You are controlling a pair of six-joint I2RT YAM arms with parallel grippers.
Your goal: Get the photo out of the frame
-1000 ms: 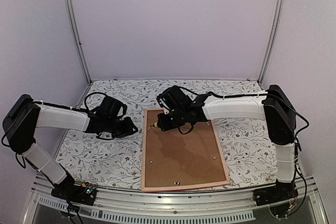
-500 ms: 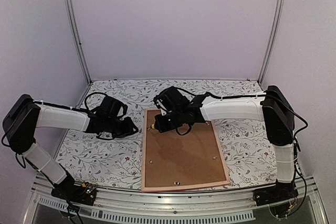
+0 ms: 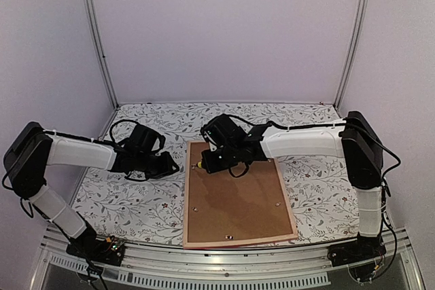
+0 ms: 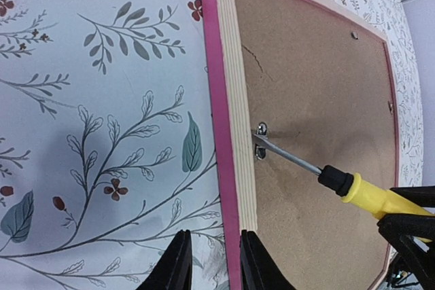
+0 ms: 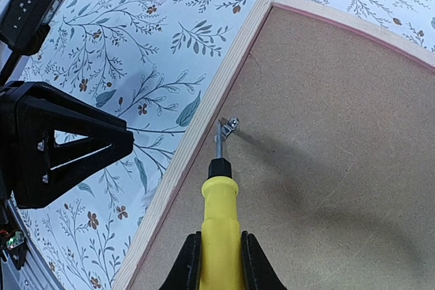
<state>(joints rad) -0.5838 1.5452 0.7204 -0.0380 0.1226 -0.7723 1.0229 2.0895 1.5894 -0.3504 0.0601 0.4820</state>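
The frame (image 3: 185, 195) lies face down on the floral cloth, with its pink border (image 4: 216, 100) and pale wood rim (image 5: 204, 110) showing. The brown backing board (image 3: 238, 195) fills it and hides the photo. My right gripper (image 5: 219, 259) is shut on a yellow-handled screwdriver (image 5: 219, 202). The screwdriver's tip touches a small metal clip (image 5: 231, 125) on the board's left side, also seen in the left wrist view (image 4: 262, 130). My left gripper (image 4: 212, 263) is narrowly open, low at the frame's left edge. Both of its fingers are clear of the pink border, over the cloth.
More small clips sit on the backing board at the left (image 3: 195, 210), right (image 3: 278, 204) and near edge (image 3: 228, 237). Metal posts (image 3: 98, 52) and plain walls enclose the table. The table's near rail (image 3: 224, 263) runs just below the frame.
My right gripper with the screwdriver has shifted slightly left towards the frame's left rim. The left arm and the frame have not visibly moved.
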